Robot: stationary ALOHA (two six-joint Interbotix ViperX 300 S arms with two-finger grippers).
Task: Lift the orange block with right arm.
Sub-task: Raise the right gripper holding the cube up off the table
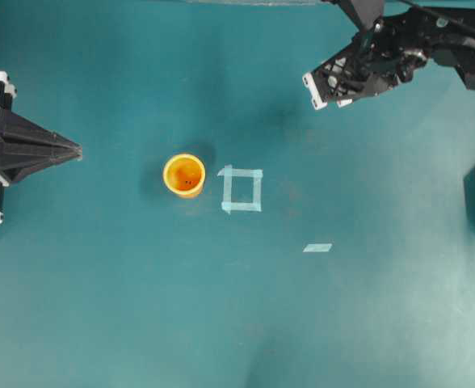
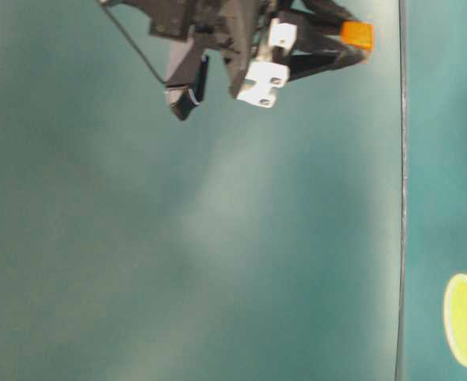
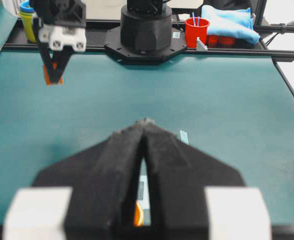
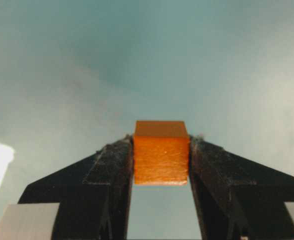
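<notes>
The orange block is a small cube pinched between the two black fingers of my right gripper, which is shut on its sides. In the left wrist view the block hangs at the fingertips above the teal table, at the far left. The table-level view shows the block at the fingertips of the gripper. From overhead my right gripper sits at the top right and hides the block. My left gripper rests at the left edge, its jaws together and empty.
An orange-yellow cup stands left of centre, beside a pale tape square. A short tape strip lies lower right. Beyond the table's far edge are an arm base, a red cup and blue cloth.
</notes>
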